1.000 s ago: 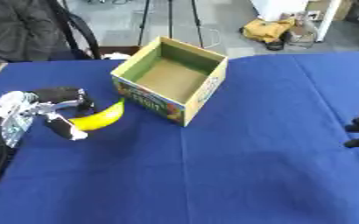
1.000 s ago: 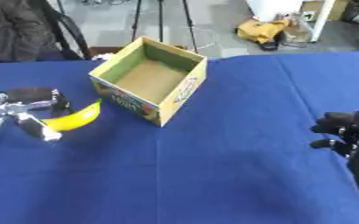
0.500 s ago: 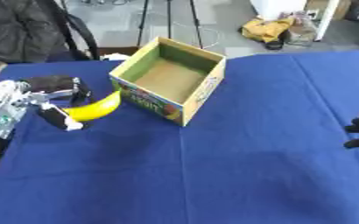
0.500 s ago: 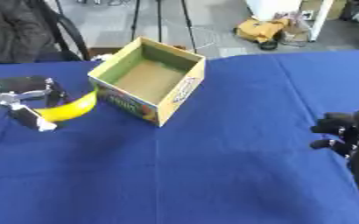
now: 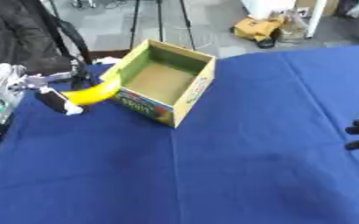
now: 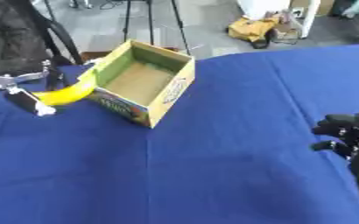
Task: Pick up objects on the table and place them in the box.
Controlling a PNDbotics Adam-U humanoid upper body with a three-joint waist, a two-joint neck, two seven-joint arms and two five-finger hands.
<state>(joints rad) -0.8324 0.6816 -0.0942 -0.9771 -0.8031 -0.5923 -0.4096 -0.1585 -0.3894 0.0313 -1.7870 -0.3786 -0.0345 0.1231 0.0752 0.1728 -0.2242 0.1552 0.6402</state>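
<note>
One banana (image 5: pixel 94 91) held aloft in left hand (image 5: pixel 37 87), fingers closed on its lower end. Long axis slants up-right, tip at the box (image 5: pixel 165 82) near wall, above bench (image 5: pixel 213 166). Right hand (image 6: pixel 351 133) idle, fingers curled, well apart.

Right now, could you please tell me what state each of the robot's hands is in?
Left hand: shut on the banana, held beside the box.
Right hand: idle at the right edge, holding nothing; fingers look curled.
</note>
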